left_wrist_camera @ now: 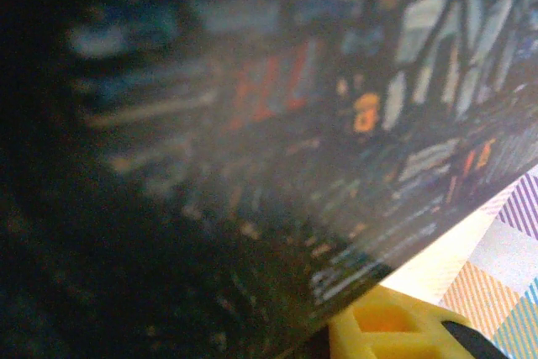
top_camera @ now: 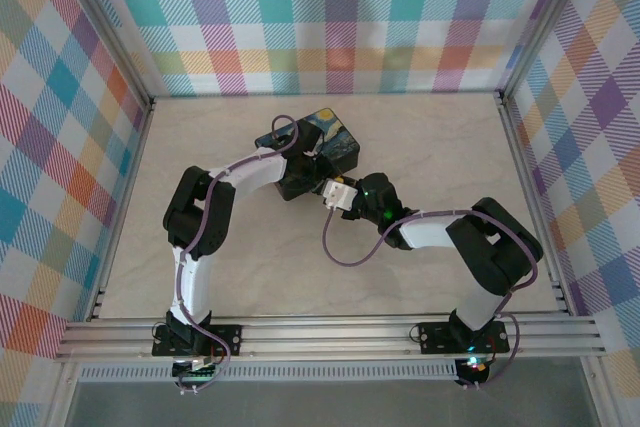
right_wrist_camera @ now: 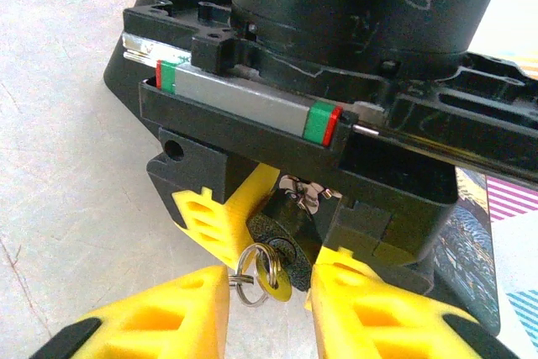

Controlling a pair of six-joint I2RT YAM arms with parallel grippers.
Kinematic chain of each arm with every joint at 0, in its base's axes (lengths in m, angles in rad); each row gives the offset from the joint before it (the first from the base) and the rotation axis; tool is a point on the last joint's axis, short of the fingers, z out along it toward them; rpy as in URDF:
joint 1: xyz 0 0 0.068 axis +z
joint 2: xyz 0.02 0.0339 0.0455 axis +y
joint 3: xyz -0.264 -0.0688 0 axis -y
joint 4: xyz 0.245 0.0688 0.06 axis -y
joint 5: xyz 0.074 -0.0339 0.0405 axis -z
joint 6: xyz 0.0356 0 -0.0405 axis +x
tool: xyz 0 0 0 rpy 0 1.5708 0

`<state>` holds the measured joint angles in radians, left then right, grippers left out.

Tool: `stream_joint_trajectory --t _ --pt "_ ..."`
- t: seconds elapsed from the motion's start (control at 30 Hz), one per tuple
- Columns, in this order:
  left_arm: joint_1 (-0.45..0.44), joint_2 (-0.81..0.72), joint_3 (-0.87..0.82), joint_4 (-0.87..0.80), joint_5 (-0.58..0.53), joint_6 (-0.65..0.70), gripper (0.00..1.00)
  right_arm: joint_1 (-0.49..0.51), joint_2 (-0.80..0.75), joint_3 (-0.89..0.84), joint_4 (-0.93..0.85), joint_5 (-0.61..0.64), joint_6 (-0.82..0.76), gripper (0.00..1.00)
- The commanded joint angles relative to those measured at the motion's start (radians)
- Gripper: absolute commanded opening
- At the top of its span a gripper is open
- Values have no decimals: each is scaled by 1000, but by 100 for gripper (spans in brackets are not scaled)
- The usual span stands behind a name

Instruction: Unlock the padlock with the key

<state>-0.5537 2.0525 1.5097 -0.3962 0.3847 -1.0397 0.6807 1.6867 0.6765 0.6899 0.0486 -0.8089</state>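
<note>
The padlock [right_wrist_camera: 284, 226], a tiny dark lock with a silvery shackle [right_wrist_camera: 304, 190], is pinched between the yellow fingers [right_wrist_camera: 217, 208] of my left gripper [right_wrist_camera: 282, 240]. The key [right_wrist_camera: 277, 278] sticks out of its keyhole, a wire ring [right_wrist_camera: 250, 279] hanging from its head. My right gripper [right_wrist_camera: 269, 313] stands open just below, one yellow finger [right_wrist_camera: 160, 317] on each side of the key head, not squeezing it. In the top view my left gripper [top_camera: 318, 177] and right gripper [top_camera: 333, 190] meet nose to nose in front of the tin.
The blue-and-yellow painted tin [top_camera: 325, 137] lies right behind the left gripper; its blurred dark surface [left_wrist_camera: 277, 124] looms close in the left wrist view, above one yellow finger [left_wrist_camera: 395, 329]. Plaid walls [top_camera: 340, 7] ring the pale table [top_camera: 270, 267].
</note>
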Motion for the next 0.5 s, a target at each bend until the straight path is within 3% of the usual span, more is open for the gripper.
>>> stream_joint_trajectory --t 0.0,0.47 --pt "-8 22 -40 -124 139 -65 5 6 26 11 28 -17 -7 31" --pt "-9 17 -48 -119 143 -69 5 9 76 57 43 25 1 25"
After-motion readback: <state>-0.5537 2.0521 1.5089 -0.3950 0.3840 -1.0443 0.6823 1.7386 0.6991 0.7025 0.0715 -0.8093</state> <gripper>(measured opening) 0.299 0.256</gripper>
